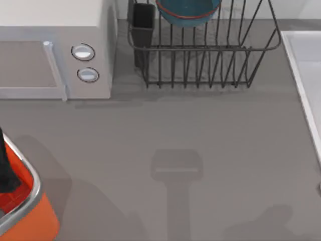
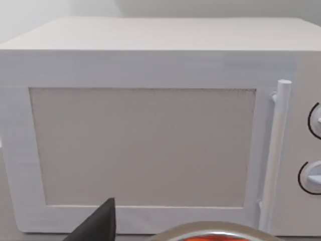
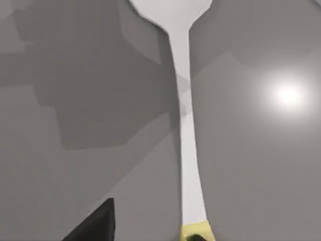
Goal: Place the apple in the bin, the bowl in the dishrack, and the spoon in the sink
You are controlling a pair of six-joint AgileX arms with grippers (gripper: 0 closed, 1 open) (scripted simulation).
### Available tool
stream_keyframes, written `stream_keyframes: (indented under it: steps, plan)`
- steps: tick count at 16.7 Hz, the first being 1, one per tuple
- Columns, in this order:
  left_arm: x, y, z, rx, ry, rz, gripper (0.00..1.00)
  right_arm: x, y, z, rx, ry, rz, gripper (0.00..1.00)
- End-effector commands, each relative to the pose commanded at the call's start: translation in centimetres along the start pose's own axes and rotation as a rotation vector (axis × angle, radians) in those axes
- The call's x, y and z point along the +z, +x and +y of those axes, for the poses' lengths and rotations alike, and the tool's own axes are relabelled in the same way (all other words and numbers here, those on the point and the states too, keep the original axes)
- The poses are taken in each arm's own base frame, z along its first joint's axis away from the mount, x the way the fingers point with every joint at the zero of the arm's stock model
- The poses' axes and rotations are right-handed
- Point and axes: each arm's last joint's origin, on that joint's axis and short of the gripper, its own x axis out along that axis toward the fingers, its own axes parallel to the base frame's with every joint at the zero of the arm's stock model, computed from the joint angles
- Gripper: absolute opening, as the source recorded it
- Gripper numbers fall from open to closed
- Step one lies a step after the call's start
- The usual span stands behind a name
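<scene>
Found the bowl [image 1: 188,11] already lodged among the upright bars of the dishrack [image 1: 200,65] at top centre of the overhead view, beside the dark cutlery cup [image 1: 143,30]; judged that leg of the job done. Caught the left gripper [image 1: 6,168] at the far left edge, poised over the orange bin [image 1: 35,213] in the lower left corner, facing the white microwave [image 2: 150,125]. Could not vouch for the apple: could not pick out any red fruit against the bin's red inside beneath that gripper, nor tell whether the gripper was apart, together or clamped on anything. Saw the spoon [image 3: 183,125] running up the middle of the right wrist view from a yellowish end at the bottom edge, close by the right gripper [image 3: 100,223], over a plain grey surface. Could not say whether clamped on the handle or merely near it, nor whether that grey was table or basin. Noted the sink [image 1: 301,60] cut off at the right edge. Reckoned the spoon's delivery unfinished or unconfirmed, likewise the apple's.
</scene>
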Motion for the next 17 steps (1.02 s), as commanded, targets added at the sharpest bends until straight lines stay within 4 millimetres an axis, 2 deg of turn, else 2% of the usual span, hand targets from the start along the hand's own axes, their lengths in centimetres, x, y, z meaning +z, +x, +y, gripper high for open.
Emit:
stream_keyframes:
  steps: [5, 11, 14, 17]
  plan:
    - [0.0, 0.0, 0.0, 0.0, 0.0, 0.0, 1.0, 0.7, 0.3, -1.9, 0.166, -0.107, 0.111, 1.0]
    - [0.0, 0.0, 0.0, 0.0, 0.0, 0.0, 1.0, 0.8, 0.4, -1.8, 0.17, -0.113, 0.113, 1.0]
    - [0.0, 0.0, 0.0, 0.0, 0.0, 0.0, 1.0, 0.7, 2.0, -1.8, 0.176, -0.11, 0.117, 1.0]
    - [0.0, 0.0, 0.0, 0.0, 0.0, 0.0, 1.0, 0.6, 5.1, -1.6, 0.168, -0.109, 0.112, 1.0]
